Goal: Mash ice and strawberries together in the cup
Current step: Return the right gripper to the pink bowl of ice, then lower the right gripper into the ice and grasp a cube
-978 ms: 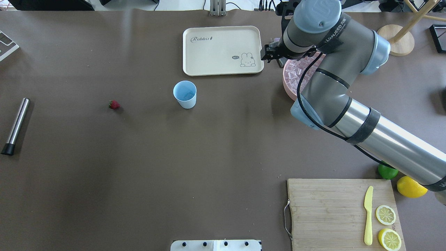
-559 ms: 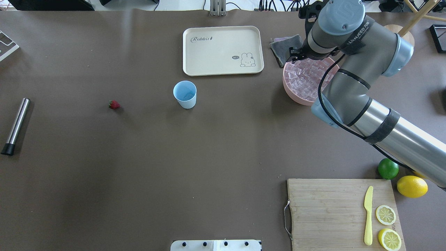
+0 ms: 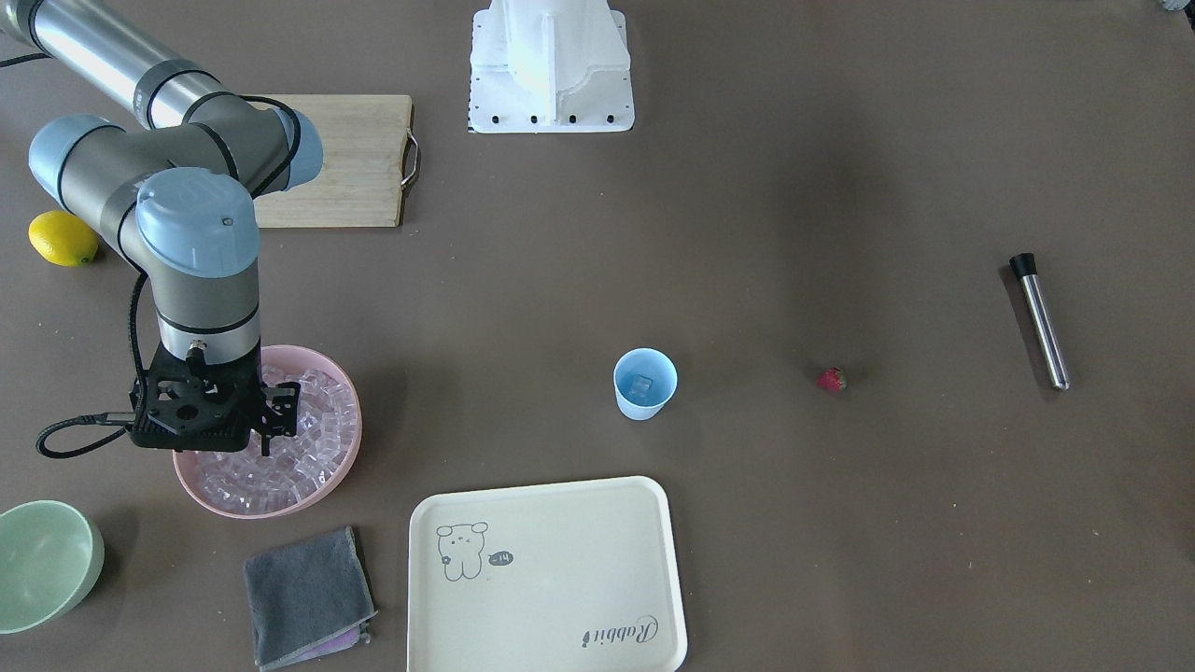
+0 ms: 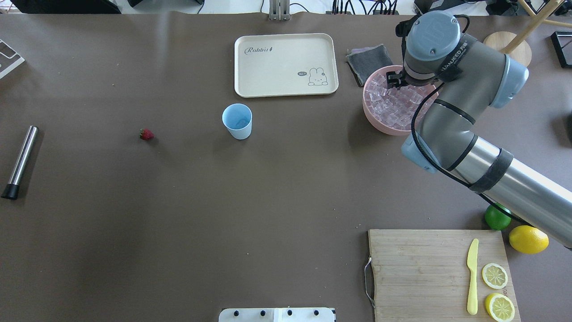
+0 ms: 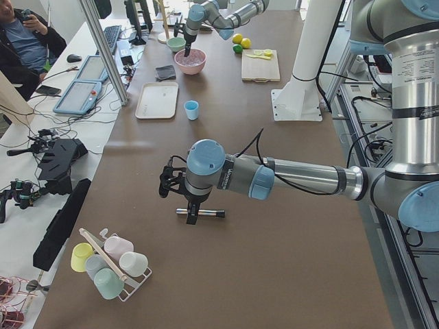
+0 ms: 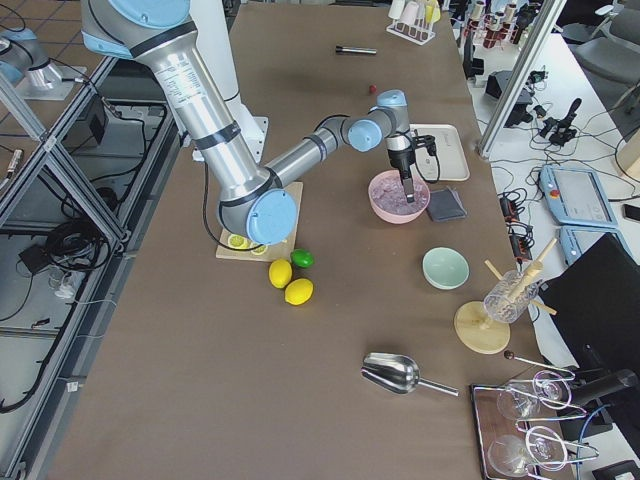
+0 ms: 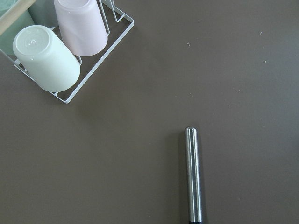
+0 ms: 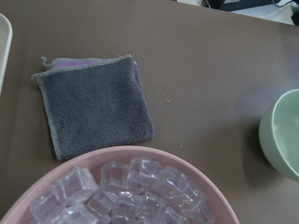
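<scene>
A brown table (image 4: 178, 223) carries everything. Near the middle stand a blue cup (image 4: 237, 120), upright, and beyond it a cream tray (image 4: 277, 71). A strawberry (image 4: 146, 134) lies well apart from the cup, and farther out a metal rod (image 4: 20, 161) with a black end. Beside the tray lies a grey cloth (image 4: 368, 60), just beside a pink bowl (image 4: 375, 120); a green bowl (image 3: 47, 560) sits near these. A wooden cutting board (image 4: 420, 268), a lime (image 4: 497, 218) and a lemon (image 4: 528, 239) lie at the robot's edge.
</scene>
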Motion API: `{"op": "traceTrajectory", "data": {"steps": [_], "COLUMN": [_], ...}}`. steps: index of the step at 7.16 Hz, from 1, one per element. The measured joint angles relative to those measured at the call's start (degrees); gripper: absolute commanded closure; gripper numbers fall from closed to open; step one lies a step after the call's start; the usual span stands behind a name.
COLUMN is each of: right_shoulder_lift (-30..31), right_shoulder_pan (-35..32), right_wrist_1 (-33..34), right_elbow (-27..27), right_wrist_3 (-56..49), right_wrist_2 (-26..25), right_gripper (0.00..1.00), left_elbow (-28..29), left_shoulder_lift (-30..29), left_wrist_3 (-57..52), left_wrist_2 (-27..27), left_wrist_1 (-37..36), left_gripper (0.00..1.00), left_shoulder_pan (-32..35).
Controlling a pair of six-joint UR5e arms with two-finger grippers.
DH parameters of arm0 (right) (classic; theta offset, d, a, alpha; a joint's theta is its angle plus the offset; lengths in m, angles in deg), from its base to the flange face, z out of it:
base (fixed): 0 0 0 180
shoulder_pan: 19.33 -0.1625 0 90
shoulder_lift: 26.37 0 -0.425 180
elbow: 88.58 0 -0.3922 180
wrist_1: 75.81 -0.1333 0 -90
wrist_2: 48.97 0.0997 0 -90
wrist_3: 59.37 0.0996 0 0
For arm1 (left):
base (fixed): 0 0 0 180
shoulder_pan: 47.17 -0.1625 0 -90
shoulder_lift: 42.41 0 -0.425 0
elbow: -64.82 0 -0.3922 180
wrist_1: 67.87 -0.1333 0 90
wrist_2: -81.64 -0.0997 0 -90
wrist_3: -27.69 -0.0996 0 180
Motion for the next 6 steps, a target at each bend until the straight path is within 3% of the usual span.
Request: {"op": "traceTrajectory", "data": {"steps": [4,6], "right_shoulder_lift": [-0.21,-0.25], "right_shoulder_pan": [0.90,2.08], "right_wrist_1": [2.80,2.90], "right_elbow": [-0.10,-0.30], "right_wrist_3": [-23.50,-31.48], "right_wrist_2": [-4.05,-6.48], "right_gripper": [0.20,0.30], "left_elbow": [-0.09,-0.06], "left_shoulder_lift": [0.18,0.33], "left_wrist_3": [-0.02,-0.04], "left_wrist_2": [0.06,0.07], "left_wrist_1": [0.06,0.05], "left_gripper": [0.02,0.02], "left_shoulder_pan": [-0.01,0.02]}}
